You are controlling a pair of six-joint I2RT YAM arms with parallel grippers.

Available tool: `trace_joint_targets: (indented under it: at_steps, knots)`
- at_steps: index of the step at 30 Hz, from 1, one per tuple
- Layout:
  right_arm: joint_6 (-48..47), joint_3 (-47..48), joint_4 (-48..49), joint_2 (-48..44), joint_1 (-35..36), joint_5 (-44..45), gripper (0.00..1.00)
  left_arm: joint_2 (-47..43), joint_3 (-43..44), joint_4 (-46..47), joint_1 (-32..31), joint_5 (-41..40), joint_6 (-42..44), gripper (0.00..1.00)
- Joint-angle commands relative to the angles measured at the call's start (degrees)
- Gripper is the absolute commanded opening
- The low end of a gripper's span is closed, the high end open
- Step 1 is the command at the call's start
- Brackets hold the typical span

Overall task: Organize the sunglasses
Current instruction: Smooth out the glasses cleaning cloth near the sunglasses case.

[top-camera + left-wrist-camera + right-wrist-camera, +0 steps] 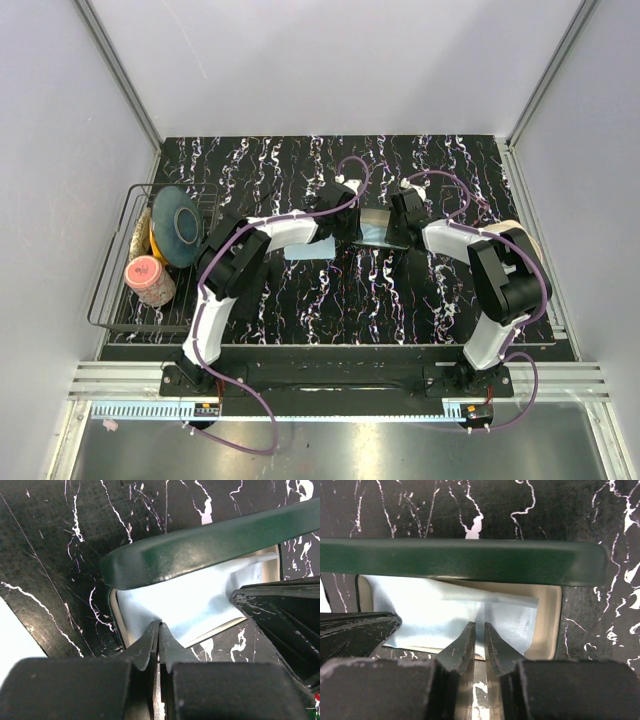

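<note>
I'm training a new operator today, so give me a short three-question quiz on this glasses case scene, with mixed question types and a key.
1. True or false: the green lid of the case is open.
2. What lies inside the case? A. sunglasses B. a blue cloth C. keys
3. Fill in: the wire rack sits at the ____ side of the table, by the robot's own sides.

Key: 1 true; 2 B; 3 left.
</note>
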Motion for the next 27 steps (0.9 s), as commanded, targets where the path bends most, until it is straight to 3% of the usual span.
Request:
trace_joint_targets:
  at_steps: [1,10,21,27]
  knots:
    - [0.9,-0.2,0.2,-0.2,-1.3,1.8,0.18,0.4,2.0,0.2,-0.3,-3.3,0.1,0.02]
    - [2.0,0.2,-3.4,0.2,-3.3,5.5,0.18,1.0,3.7,0.2,-0.7,-0.9,0.7,0.2]
    - [1.6,1.2,-4.8,-0.8,-3.7,9.7,0.19,-0.2,3.8,0.8,-0.6,-1.0,1.7,0.25]
    - [-0.2,1.2,-2.8,-3.0,-3.7,5.6,0.22,-0.9,3.0,2.4,-0.7,-0.2,1.9,0.27]
